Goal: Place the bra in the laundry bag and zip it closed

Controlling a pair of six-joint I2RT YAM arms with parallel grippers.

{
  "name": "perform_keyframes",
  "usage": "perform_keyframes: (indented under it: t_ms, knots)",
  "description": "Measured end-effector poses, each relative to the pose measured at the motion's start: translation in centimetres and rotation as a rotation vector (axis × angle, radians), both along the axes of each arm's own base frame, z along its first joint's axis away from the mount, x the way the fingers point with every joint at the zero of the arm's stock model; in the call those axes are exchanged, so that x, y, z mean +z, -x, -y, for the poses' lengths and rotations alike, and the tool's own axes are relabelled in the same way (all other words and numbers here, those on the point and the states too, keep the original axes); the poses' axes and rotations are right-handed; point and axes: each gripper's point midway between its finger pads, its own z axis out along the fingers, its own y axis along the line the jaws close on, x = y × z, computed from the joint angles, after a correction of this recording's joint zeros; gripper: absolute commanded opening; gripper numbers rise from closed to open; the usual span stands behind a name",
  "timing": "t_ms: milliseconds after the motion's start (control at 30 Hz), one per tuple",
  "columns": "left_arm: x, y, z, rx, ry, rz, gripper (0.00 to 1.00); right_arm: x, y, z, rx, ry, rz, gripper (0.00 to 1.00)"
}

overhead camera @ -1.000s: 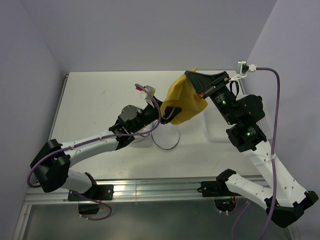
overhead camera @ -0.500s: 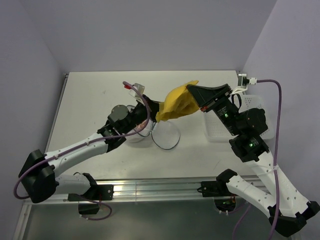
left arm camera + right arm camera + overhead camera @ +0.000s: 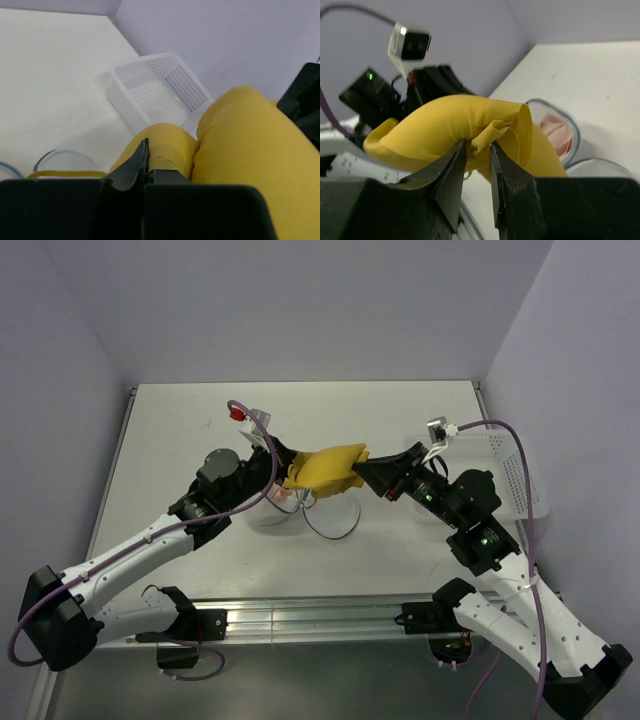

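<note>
Top external: bra (image 3: 325, 466) spans left claw (image 3: 281, 465) to right claw (image 3: 364, 473).

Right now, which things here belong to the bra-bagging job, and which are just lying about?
For the job:
bra
laundry bag

Lying about:
basket

The bra (image 3: 325, 466) fills the gap between the left gripper (image 3: 284, 469) and the right gripper (image 3: 364, 473), with the laundry bag (image 3: 330, 512) just beneath. The surface (image 3: 380, 415) beyond both lies open. The basket (image 3: 515, 480) stands behind the right gripper.
</note>
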Motion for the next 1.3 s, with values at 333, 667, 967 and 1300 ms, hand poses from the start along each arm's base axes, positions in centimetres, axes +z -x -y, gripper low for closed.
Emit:
perform_keyframes:
  t_ms: [333, 667, 967, 1300]
  knots:
    - [-2.6, -3.2, -2.7, 0.129, -0.018, -0.133, 0.0, -4.2, 2.5, -3.0, 0.277, 0.192, -0.052, 0.18]
    - [-3.3, -3.8, -3.4, 0.183, -0.028, -0.167, 0.0, -8.4, 1.4, -1.7, 0.202, 0.35, -0.181, 0.34]
    - [-3.3, -3.3, -5.1, 0.237, -0.074, -0.168, 0.0, -5.4, 0.8, -0.8, 0.133, 0.366, -0.091, 0.65]
    - [-2.0, -0.8, -6.1, 0.179, -0.102, -0.13, 0.0, -0.3, -0.1, -1.9, 0.179, 0.394, 0.054, 0.86]
